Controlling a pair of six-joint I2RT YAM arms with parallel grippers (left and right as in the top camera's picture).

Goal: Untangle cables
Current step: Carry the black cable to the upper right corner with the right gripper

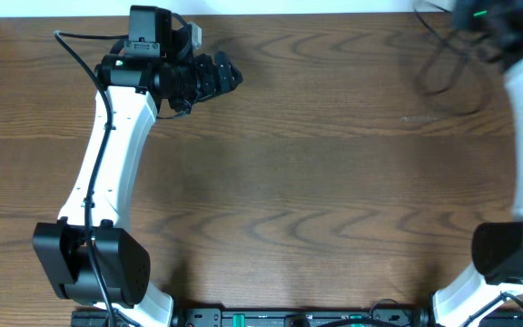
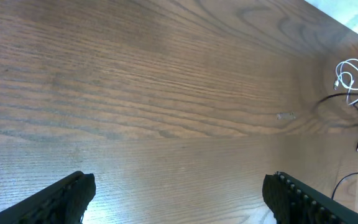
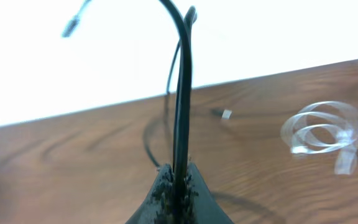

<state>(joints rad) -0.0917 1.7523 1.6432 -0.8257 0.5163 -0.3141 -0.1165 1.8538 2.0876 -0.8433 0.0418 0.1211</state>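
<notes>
The right fingers [image 3: 165,194] clench a doubled black cable [image 3: 183,93] above the table's [image 3: 73,168] far right corner, the white cable [image 3: 321,132] lying coiled nearby, while the left fingers [image 2: 67,198] stand released, well apart; an upward pull risks tightening any loop or dragging the white cable along.

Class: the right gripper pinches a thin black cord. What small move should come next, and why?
Probably move the right gripper to the right and release the thin black cable beside the coiled white cable on the wooden table: its jaws are shut on the black one, and the white lies close by.
</notes>
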